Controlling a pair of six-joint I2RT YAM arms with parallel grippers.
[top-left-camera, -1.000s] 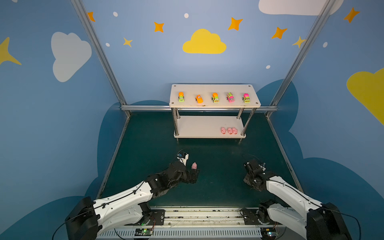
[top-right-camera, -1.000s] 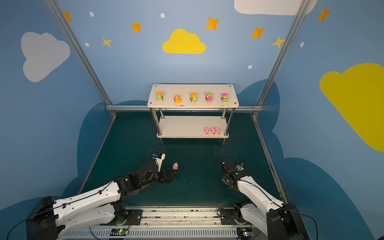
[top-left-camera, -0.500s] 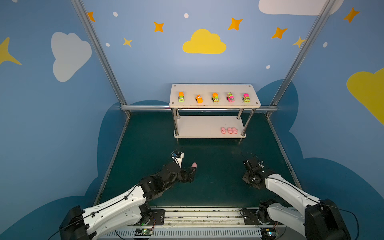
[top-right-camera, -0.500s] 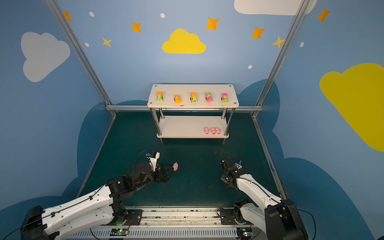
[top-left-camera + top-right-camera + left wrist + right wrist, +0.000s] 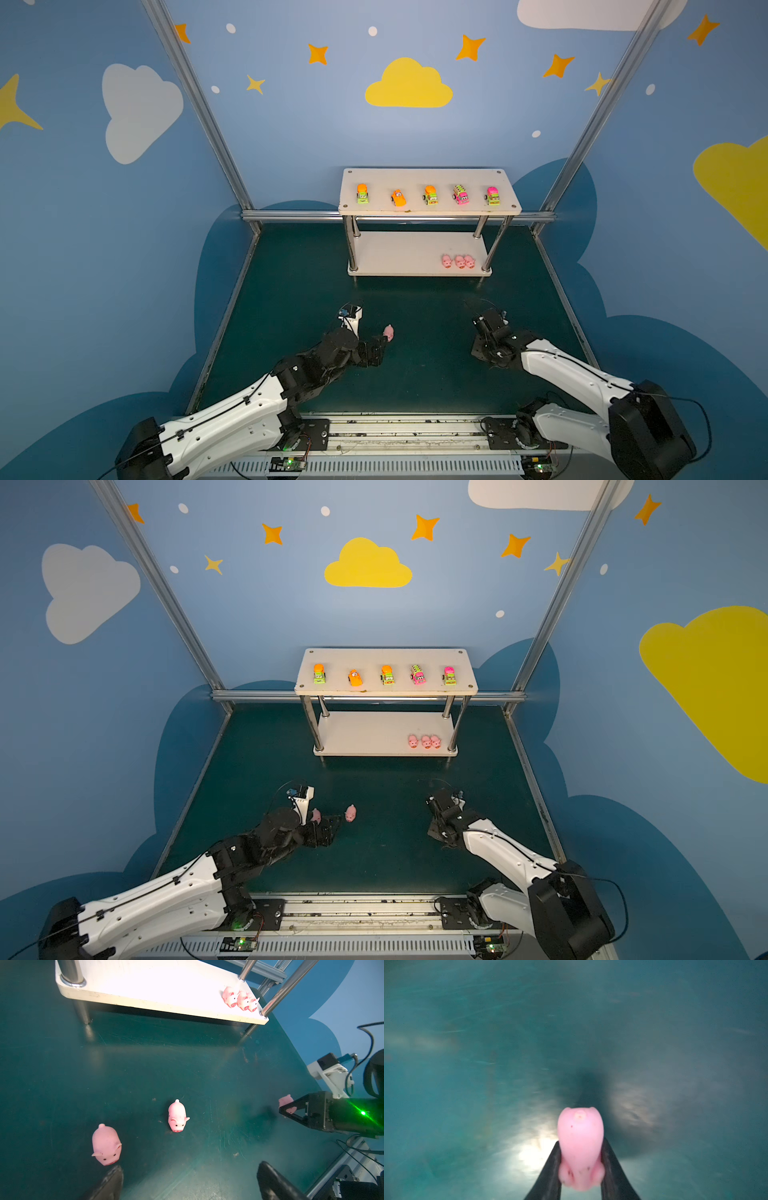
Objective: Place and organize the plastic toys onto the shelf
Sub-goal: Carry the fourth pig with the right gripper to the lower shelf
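Note:
The white two-tier shelf (image 5: 428, 178) (image 5: 384, 656) stands at the back of the green mat. Five toy vehicles (image 5: 430, 195) (image 5: 387, 675) line its top board, and three pink pigs (image 5: 458, 262) (image 5: 424, 742) (image 5: 241, 999) sit at the right end of its lower board. Two more pigs (image 5: 177, 1115) (image 5: 106, 1147) lie on the mat just ahead of my open left gripper (image 5: 190, 1180) (image 5: 376, 349); both show in a top view (image 5: 350, 813) (image 5: 316, 815). My right gripper (image 5: 580, 1142) (image 5: 476, 355) is shut on another pig (image 5: 580, 1138) (image 5: 286, 1101), low over the mat.
Metal frame posts (image 5: 199, 108) (image 5: 598, 108) and a rail (image 5: 291, 215) stand along the back behind the shelf. The mat's side edges (image 5: 224, 316) (image 5: 565, 307) meet the blue walls. The arms' base rail (image 5: 399, 432) runs along the front.
My right gripper has closed on its pig and shifted slightly left. The left arm has drawn back a little, still open; the pigs in front of it have not moved.

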